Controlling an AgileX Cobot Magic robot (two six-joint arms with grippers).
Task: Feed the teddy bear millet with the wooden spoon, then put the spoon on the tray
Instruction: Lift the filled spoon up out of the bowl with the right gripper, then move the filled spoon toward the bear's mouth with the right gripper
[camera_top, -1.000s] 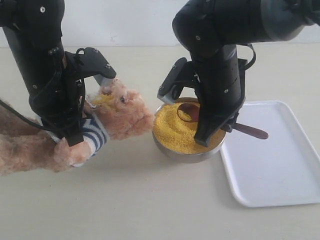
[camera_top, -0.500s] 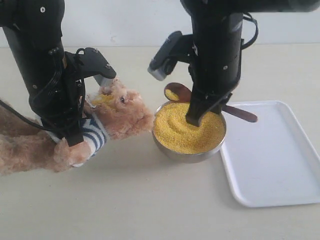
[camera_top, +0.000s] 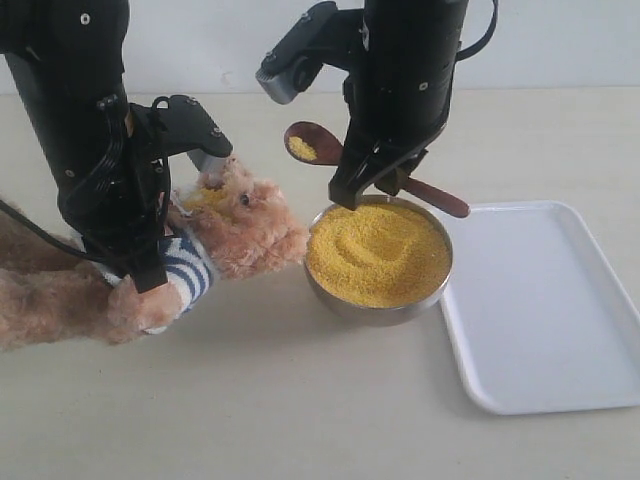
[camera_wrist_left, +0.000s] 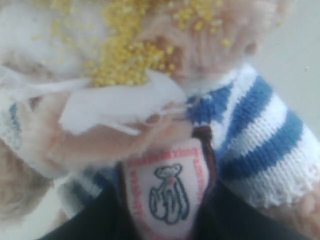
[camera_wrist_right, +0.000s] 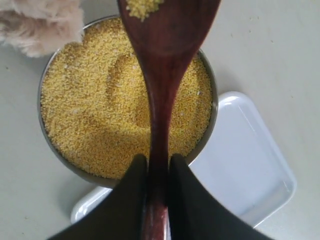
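Your right gripper (camera_wrist_right: 158, 169) has both fingers clamped on the slim handle of the wooden spoon (camera_top: 312, 143), well back from the oval end. The spoon hangs above the metal bowl (camera_top: 375, 308), its loaded end poking out past the bowl's rim on the bear's side. Treat the spoon as light and stiff. It will not flex, but smooth wood in a narrow pinch can twist, so that mid-handle hold is sound only if you carry the oval end level. The small heap of millet (camera_top: 302, 150) on it is the fussy part: loose, dry grain that I judge will slide off at any tilt or jerk. Go slowly and tip only at the mouth. The rest of the millet fills the bowl, with a scoop mark in it.

The teddy bear (camera_top: 250, 225) lies just beside the bowl, top of its head toward the rim, with grains scattered on its face. It is soft and will yield, so expect the spoon to sink into fur rather than stop. Your left gripper (camera_top: 148, 268) is down on the bear's striped shirt, on the side away from the bowl. Its fingers are lost in fur and blur in the wrist view, so I cannot tell whether they pinch it.

The tray (camera_top: 560, 330) sits just beside the bowl, opposite the bear. It is flat and low-rimmed, so lay the spoon down gently, as it could skid.
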